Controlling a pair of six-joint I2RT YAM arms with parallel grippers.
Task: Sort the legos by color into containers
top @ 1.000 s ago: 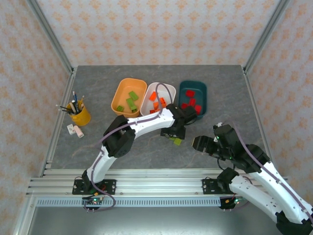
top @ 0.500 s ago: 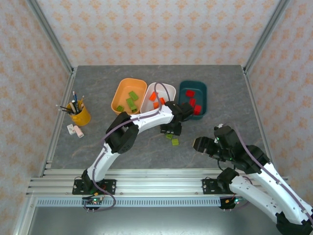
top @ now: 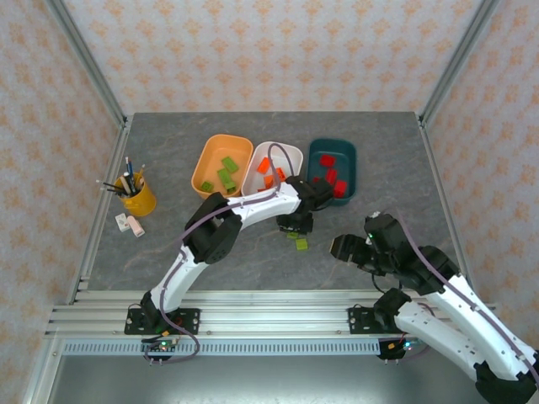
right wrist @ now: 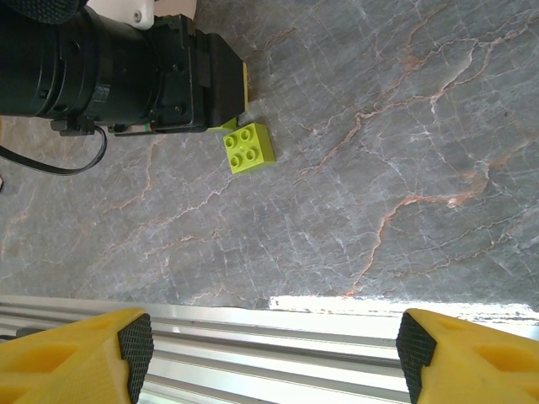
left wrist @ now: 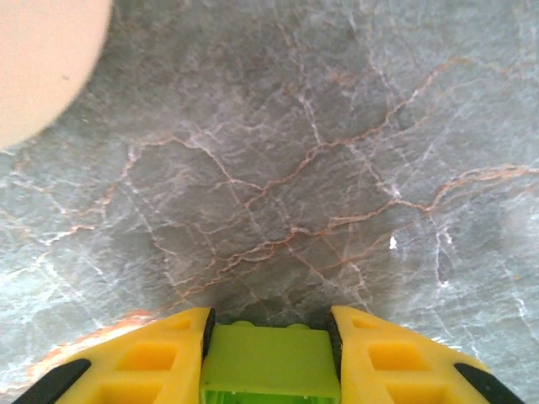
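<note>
On my top view the grey surface (top: 168, 244) carries three tubs in a row toward 12 o'clock: the orange tub (top: 202, 172) with green bricks (top: 226, 174) in it, the white tub (top: 290, 156) with orange bricks (top: 268, 172), and the teal tub (top: 345, 156) with red bricks (top: 330, 178). My left hand (top: 296, 224) sits just at 6 o'clock of the white tub, and on its wrist view the left hand (left wrist: 269, 330) has its yellow fingers (left wrist: 160, 358) pressed in on both sides of a lime green held brick (left wrist: 269, 364), so it is gripping that piece above bare marble. My right hand (top: 340, 247) waits at about 4 o'clock of the left one; on its wrist view the right hand (right wrist: 274, 345) is spread wide with nothing between the fingers. One loose brick (top: 301, 244) lies on the surface just at 5 o'clock of the left hand, and the right wrist view shows this loose brick (right wrist: 249, 148) studs up, close beside the left hand's black body. Compared with a second ago, the left hand has drawn back toward 12 o'clock, off the spot where it was crouched over the green pieces, leaving that brick uncovered, and the right hand has edged slightly toward 9 o'clock.
</note>
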